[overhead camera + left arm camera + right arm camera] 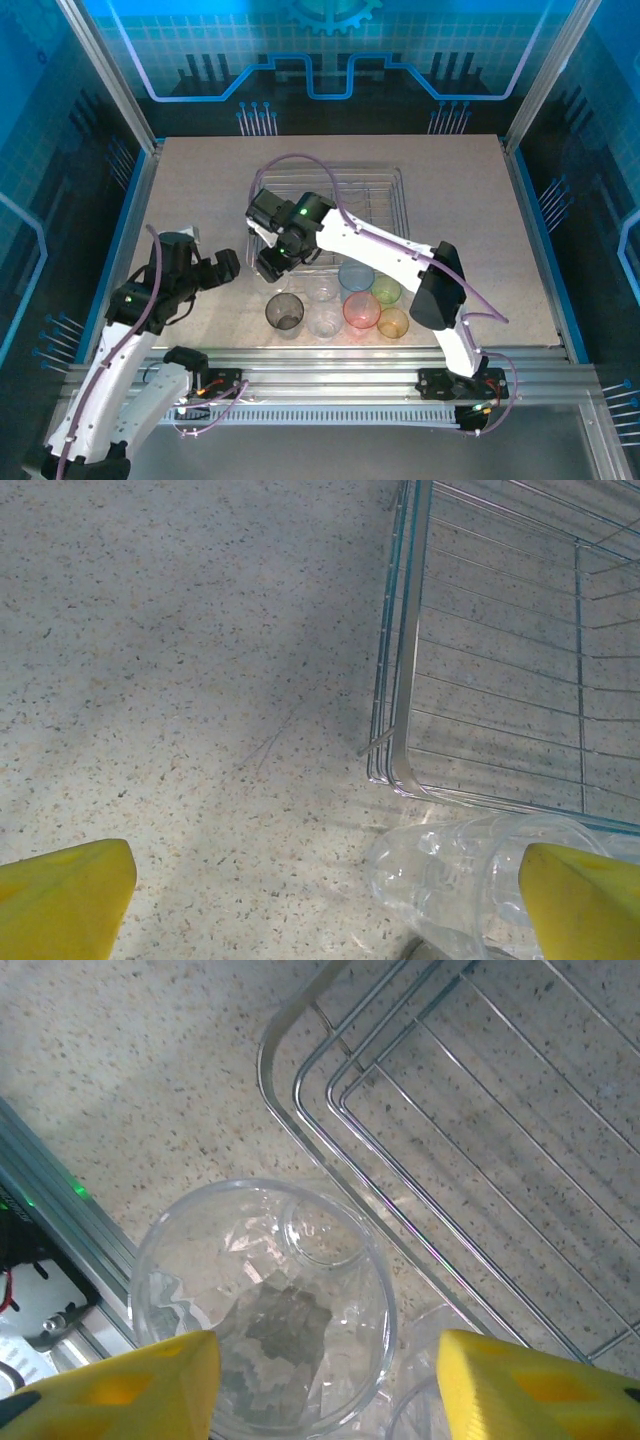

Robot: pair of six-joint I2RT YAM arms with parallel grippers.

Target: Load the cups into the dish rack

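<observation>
The clear cup (265, 1310) stands upright with its mouth open to the sky. It is on the table (200, 180), just beside the near left corner of the dish rack (263, 1060), and it is not inside yet. In the right wrist view it sits right between the two yellow fingers (150, 1380) of the right claw (325, 1370). The claw is spread around it. One finger looks to be at the cup's rim, but there is a gap on the other side, so I think it is not pinching yet.

The cup is round, so it has no long side to line up with. What counts is that it is straight under this claw, and the rack's wire floor is just past it.

The right claw (272, 262) is much nearer than the left claw (225, 268). The left claw hangs off to the side, spread as wide as it goes, and holds nothing.

More cups wait near the front edge: smoky grey (285, 312), blue (355, 275), red-pink (361, 311), green (386, 290) and orange (393, 323).
</observation>
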